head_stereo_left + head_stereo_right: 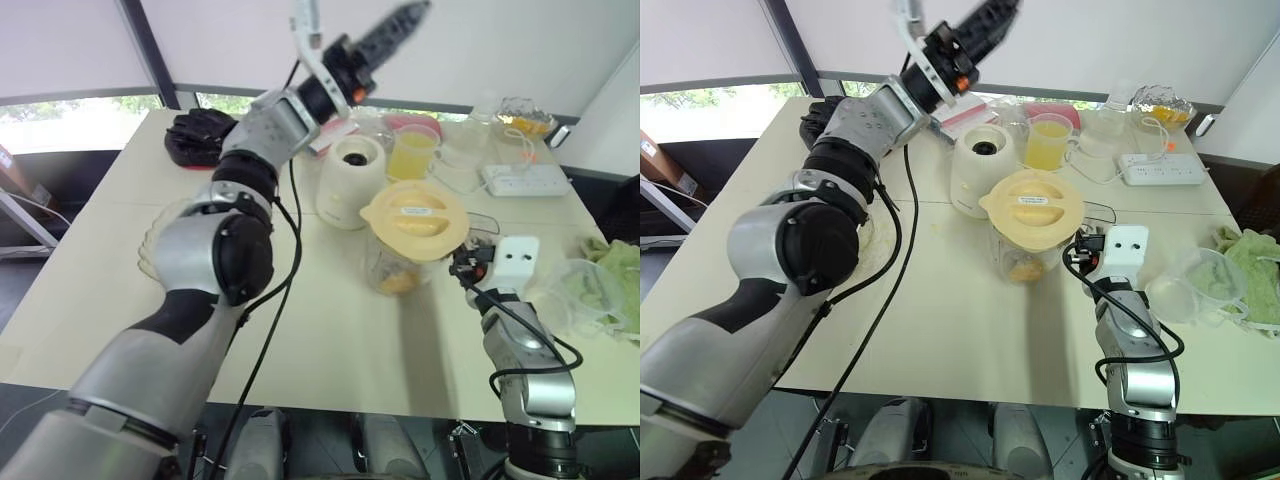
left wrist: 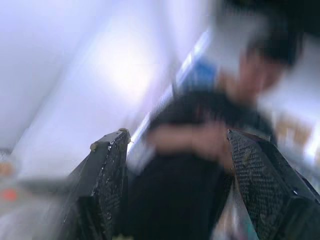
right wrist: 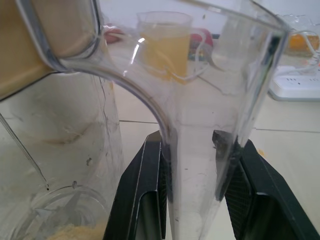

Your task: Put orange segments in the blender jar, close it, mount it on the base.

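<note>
Right pincer (image 3: 192,200) clamped on the lidded blender jar (image 1: 400,262) handle; left pincer (image 2: 175,165) apart, raised; lift the jar level, seat it squarely on the base (image 1: 349,182)

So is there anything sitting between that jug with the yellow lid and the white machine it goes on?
Nothing visible does. The blender jar, lid on, stands on the table right beside the base, held by its handle in the right hand. The base's dark socket is bare. The left hand is raised well above both.
</note>
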Motion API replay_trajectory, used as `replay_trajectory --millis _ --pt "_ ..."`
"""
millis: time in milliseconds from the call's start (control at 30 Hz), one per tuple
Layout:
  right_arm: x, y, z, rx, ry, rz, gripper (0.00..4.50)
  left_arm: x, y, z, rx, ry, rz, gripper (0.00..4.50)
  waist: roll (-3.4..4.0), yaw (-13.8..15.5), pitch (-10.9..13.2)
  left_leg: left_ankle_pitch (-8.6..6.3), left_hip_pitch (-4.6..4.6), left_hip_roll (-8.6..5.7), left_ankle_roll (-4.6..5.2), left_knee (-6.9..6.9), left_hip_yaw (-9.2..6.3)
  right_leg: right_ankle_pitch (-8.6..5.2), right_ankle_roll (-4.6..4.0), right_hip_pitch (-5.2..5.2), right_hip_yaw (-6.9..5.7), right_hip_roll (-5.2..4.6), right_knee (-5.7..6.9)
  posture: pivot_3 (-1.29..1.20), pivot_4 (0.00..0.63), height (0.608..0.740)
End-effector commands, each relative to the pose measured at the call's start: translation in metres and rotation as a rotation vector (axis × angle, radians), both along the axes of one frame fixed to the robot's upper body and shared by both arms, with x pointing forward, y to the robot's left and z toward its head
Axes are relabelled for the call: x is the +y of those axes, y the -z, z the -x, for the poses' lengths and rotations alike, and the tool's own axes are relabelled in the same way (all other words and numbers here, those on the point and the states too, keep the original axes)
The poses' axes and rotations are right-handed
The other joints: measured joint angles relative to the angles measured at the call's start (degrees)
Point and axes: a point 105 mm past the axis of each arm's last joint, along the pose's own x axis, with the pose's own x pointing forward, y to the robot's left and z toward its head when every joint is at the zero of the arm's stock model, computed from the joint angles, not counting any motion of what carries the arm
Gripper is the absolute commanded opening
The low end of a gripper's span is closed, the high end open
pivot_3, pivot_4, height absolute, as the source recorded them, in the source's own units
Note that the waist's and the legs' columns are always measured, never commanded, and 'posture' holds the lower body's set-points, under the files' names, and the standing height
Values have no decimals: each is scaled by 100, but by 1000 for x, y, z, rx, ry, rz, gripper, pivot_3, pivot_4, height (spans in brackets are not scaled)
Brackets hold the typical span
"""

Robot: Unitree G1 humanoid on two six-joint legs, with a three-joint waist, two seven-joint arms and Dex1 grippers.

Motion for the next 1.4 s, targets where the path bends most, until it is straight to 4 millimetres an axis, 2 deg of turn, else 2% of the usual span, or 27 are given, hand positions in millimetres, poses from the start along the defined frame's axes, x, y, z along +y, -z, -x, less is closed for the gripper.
replay_trajectory --millis 33,133,167,233,267,333,367,400,433,533,633,700,733,833,967,1033,1133,1400 --pt "-1 -13 -4 -38 -11 25 947 26 4 -15 12 -171 -32 3257 0 4 1 1 0 0 -1 0 0 0 0 0 0 0 2 0 150 740" --pt "-3 -19 -6 -54 -15 27 947 41 29 -26 -8 -302 -203 3257 2 1 2 3 1 -2 -6 0 5 1 0 -2 6 0 3 0 150 740" --pt "-6 -23 -7 -63 -11 29 947 53 40 -32 -3 -377 -263 3257 2 7 4 4 1 -2 -8 0 5 1 0 -3 6 0 3 0 150 740" --pt "-13 -33 -7 -89 5 30 947 77 76 -44 -75 -595 -571 3257 7 2 5 6 0 -2 -11 -1 7 2 -1 -5 7 0 3 0 150 740" --pt "-16 -36 -7 -96 10 29 947 81 85 -46 -108 -651 -658 3257 11 8 8 6 1 -3 -11 -2 9 2 -1 -6 10 -1 3 0 150 740" --pt "-21 -48 -7 -130 29 -4 947 96 128 -49 -293 -790 -1104 3257 11 46 9 10 -1 -4 -18 -8 11 3 -2 -11 12 -2 4 0 150 740" --pt "-24 -54 -8 -150 38 -27 947 100 145 -46 -415 -800 -1274 3257 13 50 10 12 -1 -5 -21 -14 11 3 -3 -12 13 -3 4 0 150 740" --pt "-26 -58 -8 -162 44 -43 947 101 157 -43 -500 -792 -1374 3257 13 55 10 15 -2 -6 -27 -20 13 3 -3 -16 13 -6 5 0 150 740" --pt "-29 -64 -8 -177 52 -60 947 98 161 -39 -508 -770 -1354 3257 12 66 10 21 -2 -8 -37 -30 14 3 -3 -20 13 -10 4 0 150 740" --pt "-39 -85 -6 -228 70 -97 947 91 166 -32 -380 -709 -1198 3257 9 176 12 44 -17 -14 -76 -58 21 4 -3 -39 6 -24 -1 0 150 740" --pt "-43 -109 -6 -277 66 -116 947 90 178 -25 -374 -697 -1200 3257 11 186 13 44 -34 -15 -76 -57 24 4 -3 -47 -1 -25 -5 0 150 740" --pt "-43 -142 -9 -335 49 -122 947 86 185 -17 -324 -673 -1150 3257 17 168 13 43 -33 -15 -75 -59 22 4 -3 -50 0 -25 -3 0 150 740" --pt "-45 -151 -9 -348 44 -121 947 82 187 -13 -307 -665 -1131 3257 30 155 13 43 -32 -14 -75 -59 21 4 -3 -50 1 -25 -3 0 150 740" --pt "-41 -196 -17 -402 -10 -100 947 74 186 1 -294 -634 -1064 3257 39 103 18 44 -31 -13 -74 -58 17 4 -3 -52 4 -27 1 0 150 740" --pt "-38 -234 -33 -403 -52 -84 947 64 191 13 -283 -621 -1049 3257 36 53 19 45 -30 -10 -74 -57 17 6 -6 -52 -5 -18 7 0 150 740" --pt "-40 -242 -40 -385 -53 -87 947 58 193 18 -295 -613 -1052 3257 37 49 17 45 -23 -7 -73 -58 17 8 -9 -46 -5 -14 6 0 150 740" --pt "-29 -251 -60 -351 -83 -109 947 59 193 24 -250 -625 -1011 3257 38 22 17 45 -12 -5 -73 -60 21 9 -11 -37 1 -17 4 0 150 740" --pt "11 -247 -112 -260 -170 -124 947 79 200 44 -186 -677 -1004 3257 43 3 21 45 -6 1 -73 -68 22 12 -14 -45 11 -16 6 0 150 740"
